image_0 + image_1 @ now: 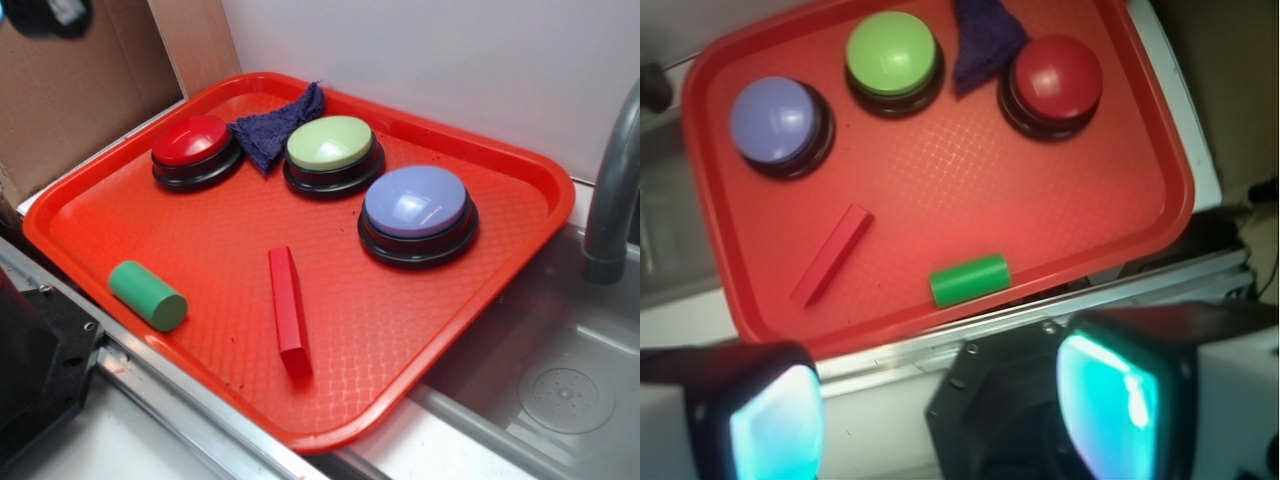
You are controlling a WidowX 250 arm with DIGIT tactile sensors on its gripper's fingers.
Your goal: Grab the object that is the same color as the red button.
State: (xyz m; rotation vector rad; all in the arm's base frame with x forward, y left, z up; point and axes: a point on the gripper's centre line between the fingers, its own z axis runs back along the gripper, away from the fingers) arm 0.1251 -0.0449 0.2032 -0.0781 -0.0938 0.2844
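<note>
Exterior: the red tray (480, 330) carries everything. The red button (192, 140) sits at the tray's far-left corner, a dark blue cloth (275, 125) touching its right side, then the green button (330, 143) and, right of that and nearer, the lavender button (416, 202). The red block (288, 308) lies flat on the tray floor in front of the buttons, well apart from the red button, long axis running roughly front to back; the green cylinder (148, 295) lies on its side to the block's left, apart from it. No arm over the tray in this view. Wrist: camera looks down from beyond the tray's near edge. The gripper (940, 410) shows two fingers, one (775, 425) at left and one (1120, 395) at right, spread wide with nothing between them. The block (832, 254) sits diagonal here, well ahead of the fingers, cylinder (970, 280) just beside it toward the red button (1056, 78). Judgement: step is pre-approach, target picked but not reached. Next move needs travel out over the tray to its far-left corner, above the red button.
</note>
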